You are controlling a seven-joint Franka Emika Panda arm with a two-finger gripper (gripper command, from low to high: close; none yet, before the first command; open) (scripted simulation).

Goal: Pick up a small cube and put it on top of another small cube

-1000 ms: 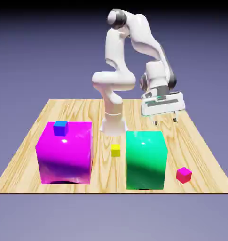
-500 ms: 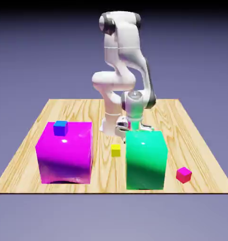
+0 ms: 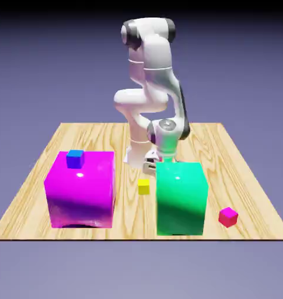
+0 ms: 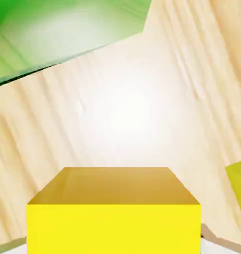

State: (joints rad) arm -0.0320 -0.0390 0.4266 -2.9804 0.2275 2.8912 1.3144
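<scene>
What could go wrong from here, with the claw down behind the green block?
The claw has closed on a yellow cube close to the big green block; lifting might clip the block. That block hides the grasp from the exterior view, so a slip could go unseen there.

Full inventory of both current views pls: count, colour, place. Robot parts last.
table: 1, light wood, under everything
large block: 1, magenta, exterior view's left
small cube: 1, blue, on top of the magenta block
large block: 1, green, right of centre
small cube: 1, yellow, between the big blocks
small cube: 1, pinkish red, exterior view's right
cube: 1, yellow, in the grip; hidden in exterior view
cut-off piece: 1, yellow-green, hand view's right edge; maybe the table's yellow cube
arm: 1, white, behind the blocks
gripper: 1, shut on the cube
</scene>
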